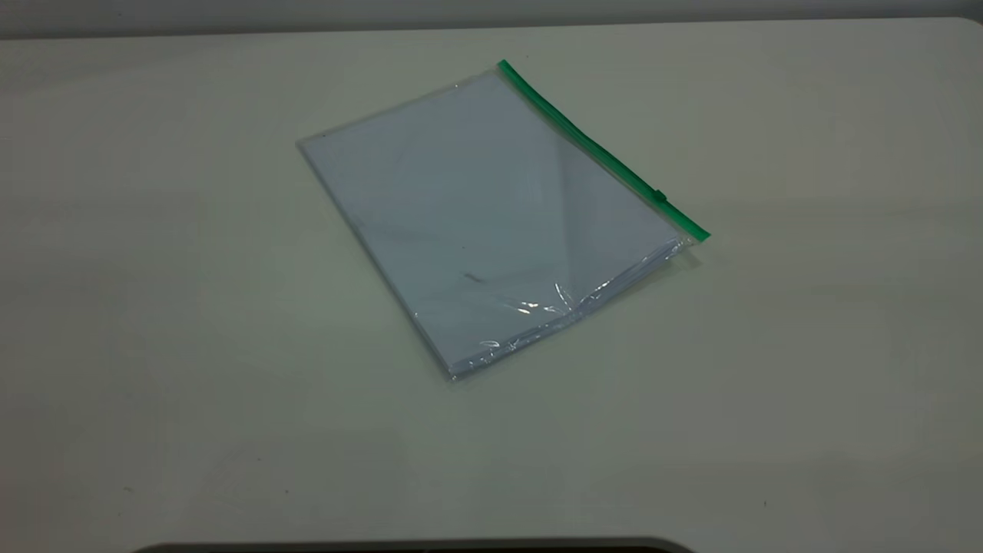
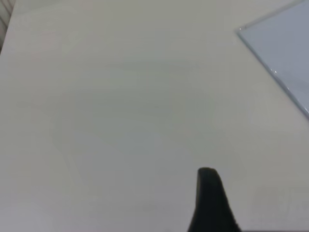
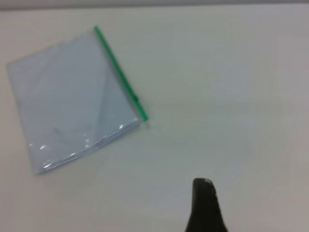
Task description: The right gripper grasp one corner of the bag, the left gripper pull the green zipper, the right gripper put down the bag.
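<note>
Pale table [image 1: 153, 307] across every view, bare surface all round. Bag [image 1: 491, 223] flat on the table near its middle, turned at an angle, white sheets inside, creased and glinting at the near corner. Also seen in the right wrist view [image 3: 72, 101], well away from that arm, and at the edge of the left wrist view as one clear corner [image 2: 285, 53]. Green zipper [image 1: 599, 150] along the bag's right-hand long edge, running from far corner to near right corner; visible too from the right wrist [image 3: 120, 72]. Small slider tab [image 1: 659, 196] close to the near end of that strip. Left gripper [image 2: 212, 203] shown only as one dark fingertip above bare table, apart from the bag; whether open or closed, impossible to tell. Right gripper [image 3: 205, 205] likewise a single dark fingertip over bare table, clear of the bag; finger state impossible to tell.
</note>
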### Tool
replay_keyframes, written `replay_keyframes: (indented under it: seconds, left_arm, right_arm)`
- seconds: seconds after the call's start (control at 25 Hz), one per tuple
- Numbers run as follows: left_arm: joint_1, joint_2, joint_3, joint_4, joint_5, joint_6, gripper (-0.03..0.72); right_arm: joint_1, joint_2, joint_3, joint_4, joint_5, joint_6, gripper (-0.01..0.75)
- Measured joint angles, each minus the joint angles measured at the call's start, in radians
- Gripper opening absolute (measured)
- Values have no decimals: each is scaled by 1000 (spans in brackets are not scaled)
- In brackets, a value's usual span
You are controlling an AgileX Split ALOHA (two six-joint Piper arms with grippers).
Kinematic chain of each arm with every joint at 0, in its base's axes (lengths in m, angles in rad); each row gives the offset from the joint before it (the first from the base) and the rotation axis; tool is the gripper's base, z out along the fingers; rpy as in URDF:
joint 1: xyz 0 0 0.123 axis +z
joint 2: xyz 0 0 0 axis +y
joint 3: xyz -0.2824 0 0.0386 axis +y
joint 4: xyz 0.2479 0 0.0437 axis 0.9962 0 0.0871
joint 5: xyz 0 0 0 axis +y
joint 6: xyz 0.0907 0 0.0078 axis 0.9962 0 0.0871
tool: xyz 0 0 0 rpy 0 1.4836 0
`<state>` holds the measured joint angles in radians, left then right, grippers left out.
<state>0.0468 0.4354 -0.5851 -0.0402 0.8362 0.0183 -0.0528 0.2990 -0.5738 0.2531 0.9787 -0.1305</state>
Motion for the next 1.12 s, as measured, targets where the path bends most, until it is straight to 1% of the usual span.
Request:
replay_keyframes:
  seconds: [0.2, 0.32, 0.52, 0.68, 0.76, 0.96, 1.04, 1.12]
  left_arm:
    - [0, 322, -74, -5, -188, 0, 552]
    - [0, 518, -149, -38, -275, 4, 552]
    - [0, 758, -259, -50, -399, 45, 552]
    - [-4, 908, -340, -51, -450, 85, 552]
    - [-20, 985, -386, -50, -465, 104, 552]
    - [-99, 1158, -502, -49, -521, 167, 552]
    - [-132, 1226, -544, -49, -532, 187, 552]
    - [-160, 1286, -582, -49, -533, 196, 552]
  right_arm:
    - [0, 249, -4, 124, -102, -98, 578]
    - [0, 395, -4, 184, -171, -175, 578]
    - [0, 623, -4, 282, -267, -293, 578]
    - [0, 793, -5, 396, -379, -427, 578]
    - [0, 885, -7, 456, -428, -505, 578]
    - [0, 1107, -8, 669, -531, -746, 578]
    - [0, 1200, -9, 801, -552, -871, 578]
    - [0, 1282, -12, 949, -555, -1033, 578]
